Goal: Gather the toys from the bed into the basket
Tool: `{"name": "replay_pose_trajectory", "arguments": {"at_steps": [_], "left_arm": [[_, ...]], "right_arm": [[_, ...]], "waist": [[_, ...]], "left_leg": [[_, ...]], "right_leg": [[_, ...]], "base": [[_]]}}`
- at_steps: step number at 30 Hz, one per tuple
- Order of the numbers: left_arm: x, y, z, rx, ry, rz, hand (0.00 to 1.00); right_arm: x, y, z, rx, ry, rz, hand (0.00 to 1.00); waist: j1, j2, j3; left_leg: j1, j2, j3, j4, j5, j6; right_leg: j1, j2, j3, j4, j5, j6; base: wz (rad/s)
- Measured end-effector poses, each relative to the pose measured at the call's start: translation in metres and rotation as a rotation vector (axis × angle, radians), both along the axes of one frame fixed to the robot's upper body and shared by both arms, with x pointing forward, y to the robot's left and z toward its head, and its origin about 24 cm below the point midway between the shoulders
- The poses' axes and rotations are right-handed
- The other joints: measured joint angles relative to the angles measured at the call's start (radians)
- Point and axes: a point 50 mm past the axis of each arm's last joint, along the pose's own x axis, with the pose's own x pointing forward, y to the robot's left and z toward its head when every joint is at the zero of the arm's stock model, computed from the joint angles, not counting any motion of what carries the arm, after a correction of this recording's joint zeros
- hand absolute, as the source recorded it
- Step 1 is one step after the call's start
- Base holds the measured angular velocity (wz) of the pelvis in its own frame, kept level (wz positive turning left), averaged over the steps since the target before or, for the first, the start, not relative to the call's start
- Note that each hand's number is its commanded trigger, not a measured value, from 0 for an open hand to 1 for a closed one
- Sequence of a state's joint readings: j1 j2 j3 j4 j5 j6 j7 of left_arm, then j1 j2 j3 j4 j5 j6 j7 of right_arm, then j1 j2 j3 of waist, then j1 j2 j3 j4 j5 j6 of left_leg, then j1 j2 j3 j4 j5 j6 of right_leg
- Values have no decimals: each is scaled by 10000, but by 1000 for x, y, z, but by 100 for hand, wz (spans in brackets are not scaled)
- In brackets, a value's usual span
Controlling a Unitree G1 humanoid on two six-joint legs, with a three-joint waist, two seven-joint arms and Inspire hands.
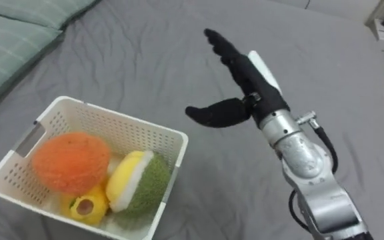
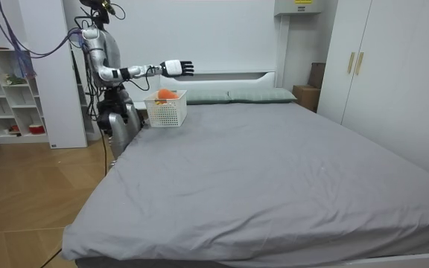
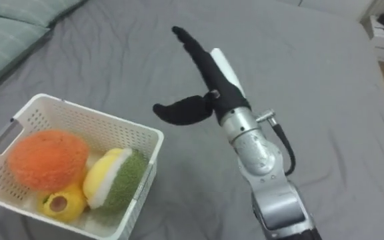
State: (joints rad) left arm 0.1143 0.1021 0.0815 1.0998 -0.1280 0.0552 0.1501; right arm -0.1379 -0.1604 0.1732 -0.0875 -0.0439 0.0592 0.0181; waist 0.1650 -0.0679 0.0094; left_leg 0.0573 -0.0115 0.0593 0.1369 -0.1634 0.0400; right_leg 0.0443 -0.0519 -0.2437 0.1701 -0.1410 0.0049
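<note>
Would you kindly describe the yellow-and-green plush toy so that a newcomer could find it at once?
On the grey bed stands a white slotted basket holding plush toys. The yellow-and-green toy lies against the basket wall nearest the robot hand, beside the big orange ball. It alone is half yellow, half green, with a white band between.

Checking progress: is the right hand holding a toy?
No, the right hand is open and empty above the bed.

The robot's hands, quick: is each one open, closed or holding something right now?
Right hand: open, holding nothing.
Left hand: cannot be told.
</note>
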Motion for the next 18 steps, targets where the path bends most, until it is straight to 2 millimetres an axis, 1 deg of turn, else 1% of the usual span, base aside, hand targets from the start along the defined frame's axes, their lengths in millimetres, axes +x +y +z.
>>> {"name": "replay_pose_trajectory", "arguments": {"at_steps": [1, 2, 4, 5, 6, 8, 9, 11, 13, 14, 16, 18], "left_arm": [[-4, 0, 0, -7, 47, 164, 0], [-6, 0, -1, -16, 61, 248, 0], [-13, 1, -2, 20, 163, 459, 0], [-15, 1, -2, 96, 237, 510, 0], [-17, 1, -2, 121, 275, 531, 0], [-22, 2, -3, 148, 408, 651, 0], [-23, 2, -3, 145, 430, 759, 0], [-27, 2, -3, 149, 547, 1052, 0], [-31, 4, -3, 209, 628, 1291, 0], [-32, 4, -3, 212, 661, 1332, 0], [-37, 6, -3, 227, 737, 1527, 0], [-39, 6, -4, 170, 735, 1799, 0]], "right_arm": [[0, -9, 1, 322, -75, -413, 0], [0, -15, 2, 523, -148, -646, 0], [-3, -35, 4, 1017, -509, -1743, 0], [-4, -43, 5, 1265, -635, -2238, 0], [-5, -47, 5, 1351, -690, -2448, 0], [-11, -61, 2, 1664, -775, -3163, 0], [-13, -64, 1, 1737, -745, -3321, 0], [-19, -76, -5, 1795, -580, -3981, 0], [-28, -89, -14, 1948, -291, -4760, 0], [-31, -93, -17, 1946, -189, -4991, 0], [-39, -110, -31, 2108, 286, -5955, 0], [-45, -122, -40, 2272, 563, -6844, 0]], "waist": [[-138, 49, -23], [-204, 71, -28], [-398, 120, -46], [-563, 142, -44], [-635, 153, -47], [-981, 195, -36], [-1053, 202, -34], [-1128, 224, -29], [-1360, 222, -29], [-1388, 224, -30], [-1588, 221, -30], [-1642, 221, -30]], "left_leg": [[37, 11, 92, -12, -1, -1], [49, 13, 115, -14, -2, 0], [103, 39, 224, -28, -5, -5], [103, 47, 226, -23, -5, -6], [109, 48, 234, -21, -5, -7], [113, 55, 277, -18, -5, -7], [120, 61, 307, -19, -5, -8], [181, 99, 472, -57, -14, -21], [168, 136, 574, -61, -25, -40], [182, 148, 621, -63, -31, -50], [207, 174, 711, -72, -39, -64], [219, 191, 780, -71, -46, -76]], "right_leg": [[-8, -11, 70, 5, 5, -5], [-10, -10, 95, 8, 7, -6], [-7, 16, 223, 13, 27, -19], [2, 23, 217, 6, 39, -23], [2, 25, 228, 4, 43, -25], [1, 30, 251, 6, 49, -25], [-2, 33, 264, 9, 50, -27], [-31, 80, 444, 28, 60, -43], [-109, 106, 505, 43, 77, -67], [-113, 116, 529, 42, 80, -72], [-108, 168, 634, 3, 90, -88], [-121, 186, 717, -10, 90, -90]], "base": [[-12], [-16], [-13], [-8], [0], [0], [-11], [-21], [-15], [-13], [-10], [-11]]}}
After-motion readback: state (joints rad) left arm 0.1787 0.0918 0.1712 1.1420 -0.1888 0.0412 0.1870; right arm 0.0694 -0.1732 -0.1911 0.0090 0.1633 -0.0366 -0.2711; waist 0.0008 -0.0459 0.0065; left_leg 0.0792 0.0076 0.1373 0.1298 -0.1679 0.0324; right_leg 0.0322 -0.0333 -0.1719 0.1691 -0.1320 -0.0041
